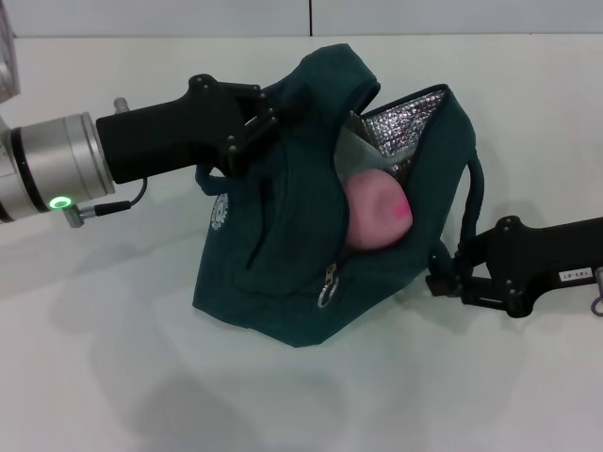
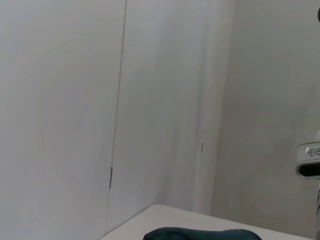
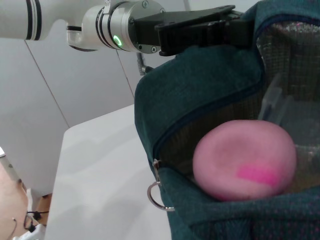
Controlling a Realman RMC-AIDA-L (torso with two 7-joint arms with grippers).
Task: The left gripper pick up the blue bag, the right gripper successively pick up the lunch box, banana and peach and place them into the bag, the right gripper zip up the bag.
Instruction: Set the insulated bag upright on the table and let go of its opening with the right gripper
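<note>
Zip pull [image 1: 327, 285] hangs at the near end of the bag [image 1: 273, 282], a small metal ring dangling from the slider on the open seam; in the right wrist view it shows as a loop [image 3: 156, 196] below the seam's corner. That ring is the place to take hold, though it looks thin, loose and likely to swing away from a pinch. Behind it the peach [image 1: 375, 212] sits in the mouth, pink and bulging above the edge, with the clear lunch box [image 3: 280, 100] tucked against the silver lining behind it. No banana can be seen. The right gripper [image 1: 443, 273] is low at the bag's side by the strap; its jaws are slightly apart and closing. Farther back, the left gripper [image 1: 268, 118] is clamped on the upper fabric, holding the bag up and tilted on the table [image 1: 113, 377]. Cloth this soft will probably sag and pucker under a pull, so the seam needs tension, and the peach may block the slider.
</note>
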